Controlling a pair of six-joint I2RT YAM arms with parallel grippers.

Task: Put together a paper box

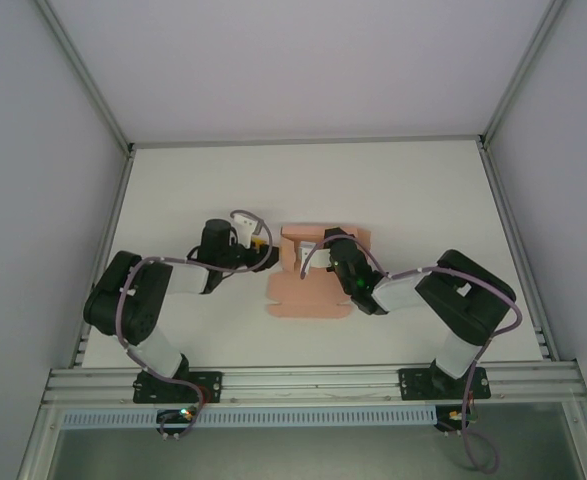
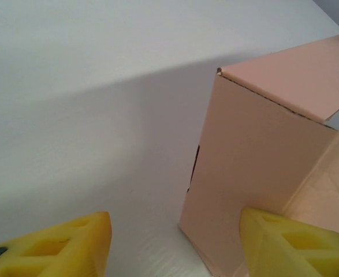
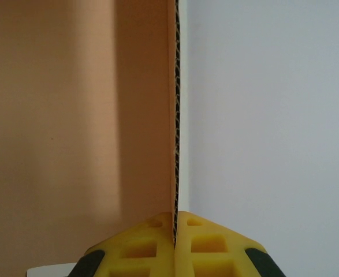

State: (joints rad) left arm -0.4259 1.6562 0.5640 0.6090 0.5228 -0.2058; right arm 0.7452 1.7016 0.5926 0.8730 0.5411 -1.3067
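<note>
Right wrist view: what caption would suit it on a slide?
Yellow two-finger right gripper pinching an upright panel of the salmon-pink card paper box.

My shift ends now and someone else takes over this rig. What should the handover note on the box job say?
The left pincer is open, close against a raised wall of the paper box, not closed on it.
The right pincer is shut on the edge of an upright panel.
The box sits mid-table between the arms.
Done: the far panels stand up.
Left: the near part lies flat. It probably needs its walls folded up and its tabs tucked in.
</note>
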